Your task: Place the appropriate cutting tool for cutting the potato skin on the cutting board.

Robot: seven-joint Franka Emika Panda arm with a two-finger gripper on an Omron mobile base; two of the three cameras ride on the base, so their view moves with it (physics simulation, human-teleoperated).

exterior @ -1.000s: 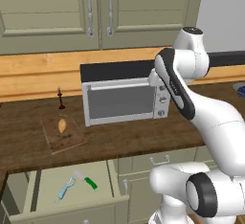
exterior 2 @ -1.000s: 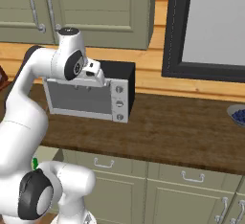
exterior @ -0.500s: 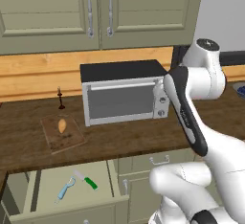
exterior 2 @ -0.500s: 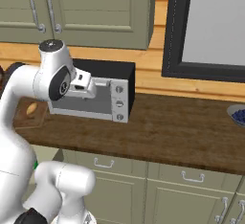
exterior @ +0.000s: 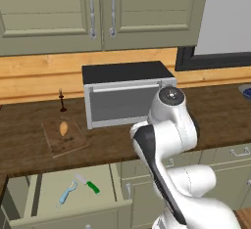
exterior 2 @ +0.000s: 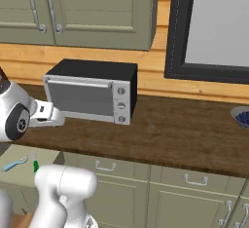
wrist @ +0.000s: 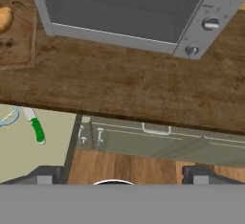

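No readable writing; peeler (exterior: 67, 193) beside knife (exterior: 87, 184) in drawer (exterior: 54, 213).

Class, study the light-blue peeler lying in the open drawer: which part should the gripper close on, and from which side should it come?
Grip the peeler on its slim straight handle, coming from straight above. It lies flat on the floor of the open drawer, so only a top approach reaches it. The looped head looks too wide and open to pinch well. The green-handled knife beside it lies apart, leaving finger room.

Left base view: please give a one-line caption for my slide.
Light-blue peeler and green-handled knife lie in the open drawer; potato rests on cutting board.
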